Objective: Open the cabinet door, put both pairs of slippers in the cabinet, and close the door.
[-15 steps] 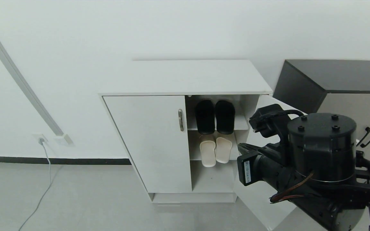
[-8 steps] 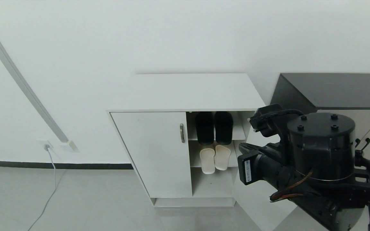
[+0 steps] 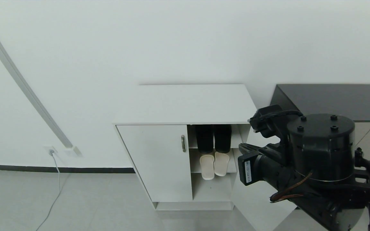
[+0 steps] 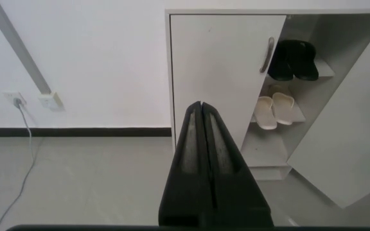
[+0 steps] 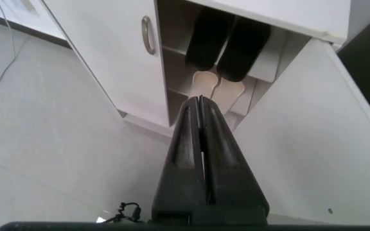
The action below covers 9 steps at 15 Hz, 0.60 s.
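Head view is showing a white wooden cabinet (image 3: pixel 188 102) standing against a plain white wall (image 3: pixel 185 38) on a grey tiled floor (image 3: pixel 92 205). Its left-hand door (image 3: pixel 154 160), carrying an upright metal bar handle (image 3: pixel 183 143), is sitting shut. Its right-hand door (image 3: pixel 259 208) is hanging swung out wide toward the robot.

Inside the open half, a pair of black slide slippers (image 3: pixel 214 138) is lying side by side on the top shelf. A pair of cream flat slippers (image 3: pixel 214 164) is lying side by side on the shelf just below.

The black right arm (image 3: pixel 300 160) is hanging in front of the open door, hiding part of it. In the right wrist view, the right gripper (image 5: pixel 201 102) is pointing at the cream pair, apart from the cabinet, its two black fingers pressed flat against each other. In the left wrist view, the left gripper (image 4: pixel 201 108) is facing the shut door from well back, its fingers likewise pressed together.

A dark grey cabinet (image 3: pixel 332 96) is standing just beside the white one on the robot's right. On the left, a grey cable (image 3: pixel 56 179) is trailing from a wall socket (image 3: pixel 50 150) to the floor. A pale strip of trunking (image 3: pixel 21 83) is running diagonally across the wall.
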{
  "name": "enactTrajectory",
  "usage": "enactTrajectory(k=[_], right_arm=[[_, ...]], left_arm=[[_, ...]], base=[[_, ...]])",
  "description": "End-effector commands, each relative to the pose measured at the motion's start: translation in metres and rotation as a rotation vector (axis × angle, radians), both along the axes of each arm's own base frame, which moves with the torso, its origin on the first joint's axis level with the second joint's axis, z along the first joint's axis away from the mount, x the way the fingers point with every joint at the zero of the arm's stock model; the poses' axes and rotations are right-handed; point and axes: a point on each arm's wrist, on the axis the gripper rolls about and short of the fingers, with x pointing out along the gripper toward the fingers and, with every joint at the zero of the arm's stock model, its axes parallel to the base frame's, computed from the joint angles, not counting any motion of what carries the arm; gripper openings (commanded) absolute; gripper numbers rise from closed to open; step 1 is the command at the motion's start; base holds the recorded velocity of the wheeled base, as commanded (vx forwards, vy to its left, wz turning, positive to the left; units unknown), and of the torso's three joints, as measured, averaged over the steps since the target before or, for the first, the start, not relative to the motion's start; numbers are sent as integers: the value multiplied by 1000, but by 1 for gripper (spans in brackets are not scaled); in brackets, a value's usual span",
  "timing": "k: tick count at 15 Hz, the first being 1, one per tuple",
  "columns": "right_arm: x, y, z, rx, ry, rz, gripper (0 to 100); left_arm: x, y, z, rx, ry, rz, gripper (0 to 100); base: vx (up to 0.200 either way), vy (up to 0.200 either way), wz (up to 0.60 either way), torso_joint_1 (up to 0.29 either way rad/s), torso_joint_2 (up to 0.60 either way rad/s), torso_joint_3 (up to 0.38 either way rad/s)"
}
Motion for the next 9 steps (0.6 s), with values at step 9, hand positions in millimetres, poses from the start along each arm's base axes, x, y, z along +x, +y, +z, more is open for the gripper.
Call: enactTrajectory(k=[9], right_arm=[[0,0,0,-5,-3,2,0]], left_arm=[[0,0,0,1,1,0,0]], base=[[0,0,-267,14,-40,-17]])
